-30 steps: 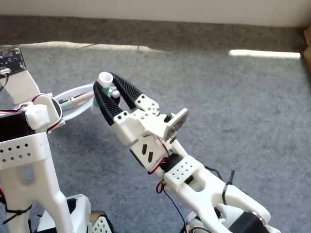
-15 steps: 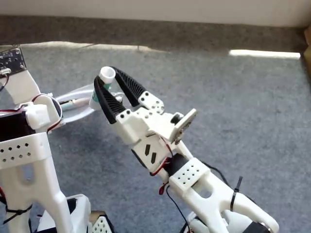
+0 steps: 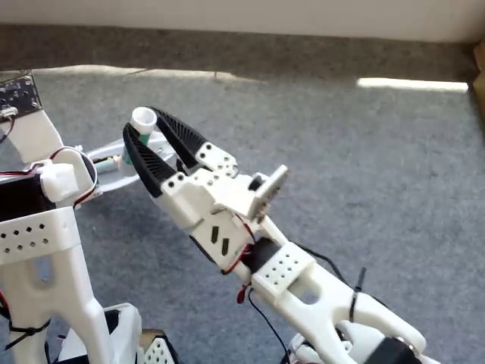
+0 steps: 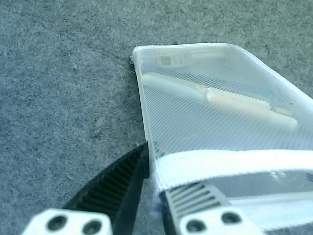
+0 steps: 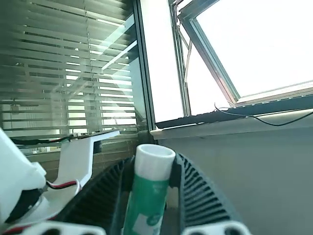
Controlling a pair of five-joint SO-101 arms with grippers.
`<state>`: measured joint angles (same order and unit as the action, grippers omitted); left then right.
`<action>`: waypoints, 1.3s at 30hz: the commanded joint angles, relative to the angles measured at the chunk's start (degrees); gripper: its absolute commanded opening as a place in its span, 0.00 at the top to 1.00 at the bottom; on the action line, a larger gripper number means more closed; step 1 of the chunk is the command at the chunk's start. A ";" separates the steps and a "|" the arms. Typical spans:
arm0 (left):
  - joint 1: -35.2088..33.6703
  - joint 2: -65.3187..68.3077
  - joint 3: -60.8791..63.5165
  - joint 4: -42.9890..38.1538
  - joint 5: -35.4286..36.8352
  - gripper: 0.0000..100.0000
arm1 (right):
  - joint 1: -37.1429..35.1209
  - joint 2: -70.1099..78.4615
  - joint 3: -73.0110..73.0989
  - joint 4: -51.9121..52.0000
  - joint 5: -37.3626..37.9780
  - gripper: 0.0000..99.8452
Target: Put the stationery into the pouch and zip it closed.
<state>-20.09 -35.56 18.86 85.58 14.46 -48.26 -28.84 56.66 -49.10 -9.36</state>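
Observation:
A glue stick point(image 3: 142, 119) with a white cap and green body stands upright between the black fingers of my right gripper point(image 3: 145, 135), which is shut on it and held above the table. The right wrist view shows the glue stick point(image 5: 148, 191) clamped in that gripper point(image 5: 152, 169). Just below and to the left lies the translucent mesh pouch point(image 3: 114, 163). In the left wrist view my left gripper point(image 4: 154, 171) is shut on the white band at the edge of the pouch point(image 4: 210, 112). A pale pen point(image 4: 220, 98) lies inside the pouch.
Grey carpet-like matting point(image 3: 364, 152) covers the table, with open room to the right. The left arm's white body point(image 3: 45, 220) stands at the near left and hides part of the pouch. A circuit board point(image 3: 17, 91) sits at the far left.
My right gripper has carried the glue stick to the left, closer over the pouch. The left arm and the pouch have stayed put.

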 commanded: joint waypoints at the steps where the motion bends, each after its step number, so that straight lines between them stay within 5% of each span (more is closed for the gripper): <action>1: 1.01 -0.66 0.04 0.18 -0.70 0.99 | -0.22 5.14 -7.52 -0.13 0.09 0.99; 29: -1.19 -0.66 0.13 -0.18 -0.70 0.99 | -2.77 7.78 5.05 -0.13 0.44 0.99; 34: -1.19 -0.66 0.13 -0.26 -0.70 0.99 | -2.77 3.47 4.97 -0.13 9.41 0.99; 39: -1.19 -0.66 0.13 -0.26 -0.70 0.99 | -2.68 3.47 4.79 -0.22 10.20 0.99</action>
<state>-20.79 -35.30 19.56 85.58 14.11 -50.64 -22.95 61.49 -49.19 -0.40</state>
